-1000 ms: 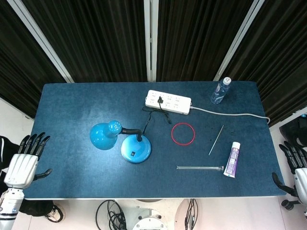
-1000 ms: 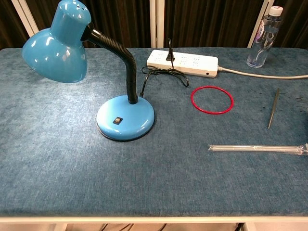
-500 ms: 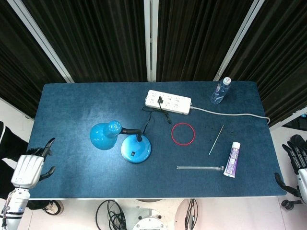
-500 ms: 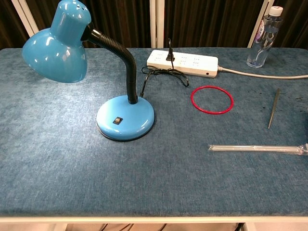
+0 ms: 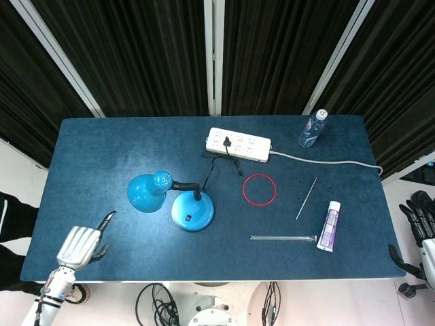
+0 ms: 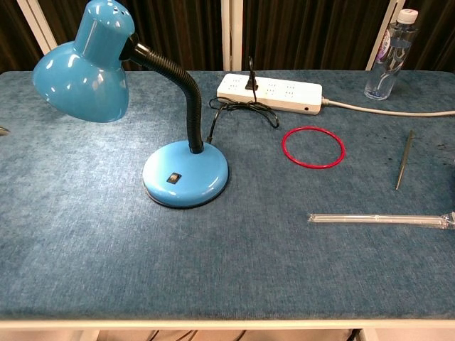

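As the left hand [image 5: 80, 244] hovered over the near left corner of the table [image 5: 102, 149], it held nothing. One dark finger was stretched out toward the lamp [image 5: 192, 210] and the thumb stuck out sideways; the other fingers looked tucked under the white back of the hand, though I couldn't tell for sure. The lamp stood well apart from it, up and to the right, with its shade [image 5: 146, 192] leaning over toward that hand's side. The right hand [image 5: 423, 234] hung off the far right edge, empty, fingers side by side and the thumb set apart.

My read was that any approach to the lamp had best come in low under the shade, since the gooseneck would swing easily if bumped. The small switch [image 6: 171, 178] sat on the front of the base, so a single fingertip pressing straight down would suit it. The cord [image 5: 216, 163] ran back to the power strip [image 5: 238, 144] and was worth avoiding.
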Robot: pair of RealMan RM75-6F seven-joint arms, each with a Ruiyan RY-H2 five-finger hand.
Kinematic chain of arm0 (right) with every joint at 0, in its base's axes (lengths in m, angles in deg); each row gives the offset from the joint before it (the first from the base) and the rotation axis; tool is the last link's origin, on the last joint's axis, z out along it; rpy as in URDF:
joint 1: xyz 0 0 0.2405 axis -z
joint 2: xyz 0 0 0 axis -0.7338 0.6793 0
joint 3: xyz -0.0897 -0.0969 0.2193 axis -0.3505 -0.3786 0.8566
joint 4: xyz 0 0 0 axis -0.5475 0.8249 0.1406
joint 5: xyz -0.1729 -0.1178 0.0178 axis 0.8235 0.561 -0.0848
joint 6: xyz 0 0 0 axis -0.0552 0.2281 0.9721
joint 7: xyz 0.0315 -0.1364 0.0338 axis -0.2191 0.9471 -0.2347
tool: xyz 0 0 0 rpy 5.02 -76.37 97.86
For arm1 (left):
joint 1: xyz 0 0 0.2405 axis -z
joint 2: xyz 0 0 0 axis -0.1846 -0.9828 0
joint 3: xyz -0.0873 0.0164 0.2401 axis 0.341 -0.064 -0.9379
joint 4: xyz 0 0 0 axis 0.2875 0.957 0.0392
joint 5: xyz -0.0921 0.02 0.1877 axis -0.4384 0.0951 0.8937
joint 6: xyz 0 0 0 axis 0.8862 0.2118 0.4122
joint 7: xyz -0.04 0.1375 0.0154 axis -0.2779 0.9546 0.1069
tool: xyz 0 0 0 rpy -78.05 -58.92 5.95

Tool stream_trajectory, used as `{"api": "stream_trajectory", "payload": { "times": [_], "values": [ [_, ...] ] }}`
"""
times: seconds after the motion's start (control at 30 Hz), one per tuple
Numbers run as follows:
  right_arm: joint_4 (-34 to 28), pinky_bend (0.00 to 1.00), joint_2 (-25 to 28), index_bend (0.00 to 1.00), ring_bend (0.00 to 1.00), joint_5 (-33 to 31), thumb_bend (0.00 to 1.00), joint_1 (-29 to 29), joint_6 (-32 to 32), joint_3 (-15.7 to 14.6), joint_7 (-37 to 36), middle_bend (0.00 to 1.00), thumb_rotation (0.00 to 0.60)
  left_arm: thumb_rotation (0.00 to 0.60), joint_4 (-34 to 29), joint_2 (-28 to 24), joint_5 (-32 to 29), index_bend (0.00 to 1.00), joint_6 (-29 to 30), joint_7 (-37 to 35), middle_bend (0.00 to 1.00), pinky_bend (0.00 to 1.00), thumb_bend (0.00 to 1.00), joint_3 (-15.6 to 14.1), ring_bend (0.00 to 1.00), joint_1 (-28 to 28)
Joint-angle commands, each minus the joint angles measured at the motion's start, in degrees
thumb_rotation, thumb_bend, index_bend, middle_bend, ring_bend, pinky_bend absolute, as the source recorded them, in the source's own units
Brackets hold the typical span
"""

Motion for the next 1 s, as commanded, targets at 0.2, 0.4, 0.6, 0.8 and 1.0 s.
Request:
{"api": "stream_trajectory", "payload": {
  "times": [0.2,0.4,0.6,0.8,1.0],
  "values": [
    [0.3,0.00,0.2,0.00,0.00,-0.3,0.32,0.1,0.1,0.1,-0.7,0.00,0.600,0.600,-0.5,5.6,1.7,0.07,-4.0,2.9,0.81,0.82,0.32,0.1,0.83,3.2],
    [0.5,0.00,0.4,0.00,0.00,-0.7,0.32,0.2,0.2,0.2,-1.1,0.00,0.600,0.600,-1.0,8.8,2.3,0.07,-6.4,4.6,0.81,0.82,0.33,0.9,0.83,5.7],
    [0.6,0.00,0.4,0.00,0.00,-0.8,0.32,0.2,0.1,0.2,-1.3,0.00,0.600,0.600,-0.9,11.9,0.7,0.07,-9.7,5.2,0.81,0.82,0.34,2.4,0.83,8.4],
    [0.8,0.00,0.6,0.00,0.00,-1.6,0.32,0.3,-0.1,0.4,-2.1,0.00,0.600,0.600,-0.3,14.5,-2.0,0.07,-13.3,4.1,0.81,0.82,0.35,3.7,0.83,11.0],
    [1.2,0.00,0.7,0.00,0.00,-1.8,0.32,0.2,-0.2,0.6,-2.6,0.00,0.600,0.600,1.6,16.5,-4.8,0.07,-15.2,5.5,0.81,0.83,0.35,4.7,0.83,12.7]
  ]
}}
